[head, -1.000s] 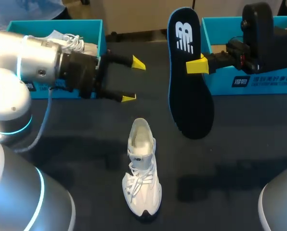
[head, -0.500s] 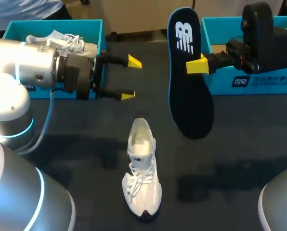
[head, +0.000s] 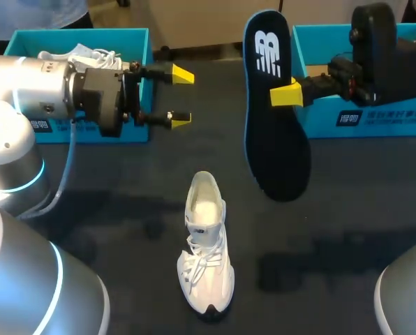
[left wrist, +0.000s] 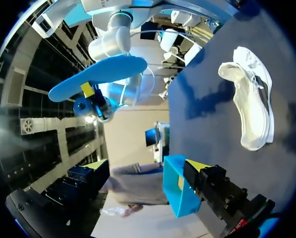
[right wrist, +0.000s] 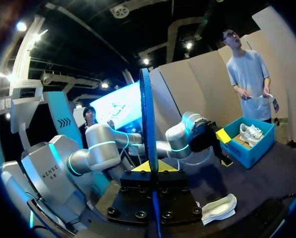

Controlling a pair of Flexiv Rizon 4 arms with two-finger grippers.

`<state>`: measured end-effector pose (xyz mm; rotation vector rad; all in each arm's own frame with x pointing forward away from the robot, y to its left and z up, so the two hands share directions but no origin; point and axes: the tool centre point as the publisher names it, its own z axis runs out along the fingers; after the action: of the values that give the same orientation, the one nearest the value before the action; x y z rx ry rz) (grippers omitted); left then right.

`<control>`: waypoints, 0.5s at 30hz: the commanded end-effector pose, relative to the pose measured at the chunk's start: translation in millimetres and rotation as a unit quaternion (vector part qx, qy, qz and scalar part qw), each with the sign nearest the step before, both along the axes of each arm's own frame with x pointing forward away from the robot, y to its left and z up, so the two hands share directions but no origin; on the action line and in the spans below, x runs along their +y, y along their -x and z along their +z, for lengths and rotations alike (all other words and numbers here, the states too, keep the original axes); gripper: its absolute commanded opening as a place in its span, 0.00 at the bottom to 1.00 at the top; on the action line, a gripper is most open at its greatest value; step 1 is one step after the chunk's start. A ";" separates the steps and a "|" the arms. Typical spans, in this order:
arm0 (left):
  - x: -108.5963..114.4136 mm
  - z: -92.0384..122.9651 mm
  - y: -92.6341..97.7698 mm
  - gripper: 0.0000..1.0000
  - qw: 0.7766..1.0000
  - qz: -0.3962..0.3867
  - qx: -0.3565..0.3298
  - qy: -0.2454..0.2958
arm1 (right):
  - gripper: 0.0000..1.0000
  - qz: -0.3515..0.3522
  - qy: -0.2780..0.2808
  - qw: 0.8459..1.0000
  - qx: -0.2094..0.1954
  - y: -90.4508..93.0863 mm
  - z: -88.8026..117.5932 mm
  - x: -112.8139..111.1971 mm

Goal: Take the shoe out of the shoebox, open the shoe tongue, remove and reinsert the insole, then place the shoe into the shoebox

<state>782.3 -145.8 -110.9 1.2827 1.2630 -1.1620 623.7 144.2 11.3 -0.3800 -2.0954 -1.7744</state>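
Task midway: white lace-up sneaker stands unboxed on the dark desk, its dark blue foam insole clamped aloft in the right hand, the left hand released and empty; reinsertion and return to a teal cardboard shoebox remain.

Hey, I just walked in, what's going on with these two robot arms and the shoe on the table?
The right gripper is shut on a dark insole and holds it up above the table. A white shoe sits on the table between the arms with its opening facing up. The left gripper is open and empty near the left shoebox, which holds a second shoe. The insole is out and not yet back in.
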 end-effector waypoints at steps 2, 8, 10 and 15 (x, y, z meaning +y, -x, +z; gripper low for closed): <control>-1.8 -1.4 9.8 1.00 1.000 0.014 -0.003 0.005 | 0.00 0.078 0.027 0.996 0.034 -70.1 -1.2 14.5; -1.8 -1.4 9.8 1.00 1.000 0.014 -0.003 0.005 | 0.00 0.089 0.031 0.990 0.107 -117.9 -18.9 15.7; -1.8 -1.4 9.8 1.00 1.000 0.014 -0.003 0.005 | 0.00 0.085 0.044 0.987 0.133 -126.9 -24.7 14.6; -1.8 -1.4 9.8 1.00 1.000 0.014 -0.003 0.005 | 0.00 0.085 0.044 0.987 0.133 -126.9 -24.7 14.6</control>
<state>772.5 -146.8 -112.0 1.2557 1.2683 -1.1444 720.2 149.0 -6.9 -0.5212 -1.9507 -1.5529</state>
